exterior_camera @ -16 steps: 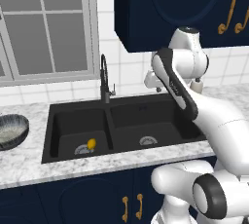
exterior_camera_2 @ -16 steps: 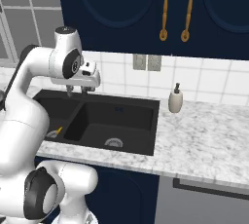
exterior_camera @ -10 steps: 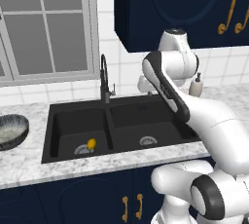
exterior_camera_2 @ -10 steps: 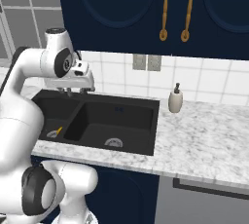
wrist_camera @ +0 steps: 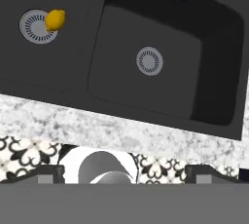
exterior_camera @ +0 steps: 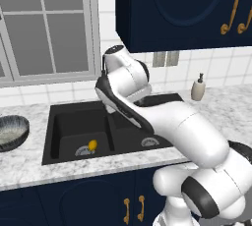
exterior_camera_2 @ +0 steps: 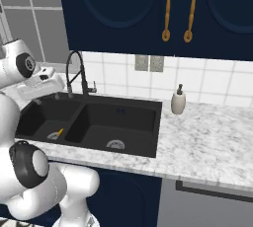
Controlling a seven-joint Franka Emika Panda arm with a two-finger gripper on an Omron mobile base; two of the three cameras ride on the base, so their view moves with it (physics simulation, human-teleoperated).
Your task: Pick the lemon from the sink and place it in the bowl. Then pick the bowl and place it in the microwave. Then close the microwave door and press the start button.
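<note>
The lemon [exterior_camera: 92,145] is lying in the left basin of the sink [exterior_camera: 74,122], touching the rim of that basin's silver drain [wrist_camera: 36,26]; from the hand camera it is showing as a small yellow oval [wrist_camera: 55,20] at the drain's edge. The right basin is holding nothing but its own drain [wrist_camera: 149,61]. The bowl [exterior_camera: 11,131] is sitting on the marble worktop [exterior_camera: 29,163] just left of the sink, upright, its pale speckled inside facing up. The arm [exterior_camera: 147,112] is reaching up and leftward over the sink, with the hand hanging above it and well clear of the lemon. The fingers [wrist_camera: 126,172] are barely peeking in at the bottom corners of the hand view (two small dark tips set far apart), with nothing between them, so they are standing wide open and holding nothing. From the right side, the faucet [exterior_camera_2: 78,75] is arching over the divider at the back of the sink, and a soap bottle [exterior_camera_2: 178,101] is standing on the worktop near the tiled wall, right of the sink.
</note>
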